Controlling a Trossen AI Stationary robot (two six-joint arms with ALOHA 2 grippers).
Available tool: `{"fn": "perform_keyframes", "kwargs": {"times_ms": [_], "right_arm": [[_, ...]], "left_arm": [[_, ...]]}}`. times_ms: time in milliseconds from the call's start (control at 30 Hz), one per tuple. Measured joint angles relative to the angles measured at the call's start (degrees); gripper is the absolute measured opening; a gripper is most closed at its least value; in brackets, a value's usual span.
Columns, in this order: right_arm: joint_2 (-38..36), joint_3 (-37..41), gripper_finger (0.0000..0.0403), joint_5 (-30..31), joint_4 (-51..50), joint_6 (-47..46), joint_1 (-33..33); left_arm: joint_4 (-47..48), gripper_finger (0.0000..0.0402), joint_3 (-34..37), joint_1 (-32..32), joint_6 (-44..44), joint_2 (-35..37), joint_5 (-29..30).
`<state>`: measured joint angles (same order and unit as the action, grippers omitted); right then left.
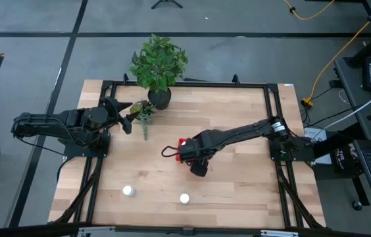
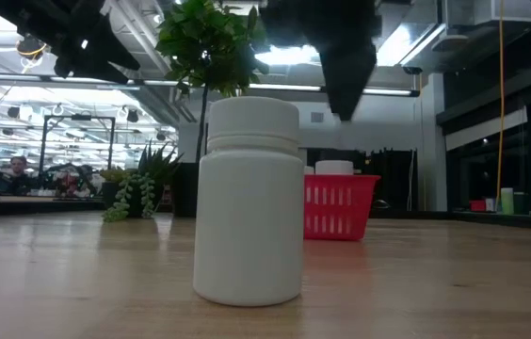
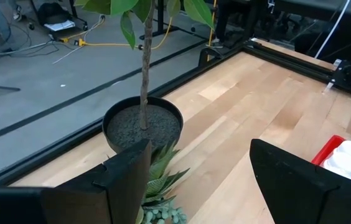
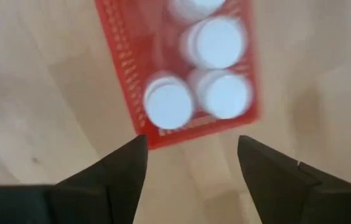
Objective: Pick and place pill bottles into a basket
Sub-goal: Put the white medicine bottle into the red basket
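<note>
The red basket (image 4: pixel 163 134) stands at mid table, its bottom on the wood, and holds several white pill bottles (image 4: pixel 169 102). In the high view it (image 1: pixel 183 142) is mostly hidden under my right arm. My right gripper (image 4: pixel 191 146) hangs open and empty above the basket's near end, pointing down; it also shows in the high view (image 1: pixel 195 159). Two more bottles stand upright near the table's front edge (image 1: pixel 127 191) (image 1: pixel 184 198); one fills the low view (image 2: pixel 247 202). My left gripper (image 1: pixel 129 117) waits open and empty at the far left, by the plant pot.
A dark pot with a leafy plant (image 1: pixel 159 97) stands at the far edge, with a small succulent (image 1: pixel 145 113) next to it, just before my left gripper (image 3: pixel 200 152). A black frame (image 1: pixel 271 99) runs round the table. Bare wood lies right of the basket.
</note>
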<state>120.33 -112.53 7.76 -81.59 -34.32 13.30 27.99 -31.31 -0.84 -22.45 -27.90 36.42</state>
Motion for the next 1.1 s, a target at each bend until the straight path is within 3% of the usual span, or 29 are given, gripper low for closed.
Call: {"fn": "perform_keyframes", "kwargs": {"times_ms": [167, 333, 400, 567, 767, 1100], "right_arm": [[0.0, -8.67, 0.0249, 10.28, -3.11, 1.47, 3.45], [-0.02, -13.15, 0.0249, 10.35, 0.54, 11.06, 6.8], [-0.02, -13.52, 0.0249, 8.1, 0.15, 15.06, 7.34], [-0.11, -14.04, 0.0249, -6.0, 7.61, 26.78, 10.1], [-0.11, -13.83, 0.0254, -6.77, 13.63, 18.03, 12.1], [0.5, -12.77, 0.0334, -8.29, 12.75, 8.84, 12.29]], "left_arm": [[-0.06, 0.0267, 0.0, 0.0, -2.4, 0.01, -0.04], [0.02, 0.0267, 0.0, 0.0, -2.08, 0.02, -0.04], [0.04, 0.0267, 0.0, 0.0, -0.79, 0.0, -0.04], [0.07, 0.0267, 0.0, 0.0, -0.36, 0.0, -0.04], [0.54, 0.0267, 0.0, 0.0, -0.23, 0.0, -0.02], [0.57, 0.0267, 0.0, 0.0, 4.25, 0.0, -0.02]]}}
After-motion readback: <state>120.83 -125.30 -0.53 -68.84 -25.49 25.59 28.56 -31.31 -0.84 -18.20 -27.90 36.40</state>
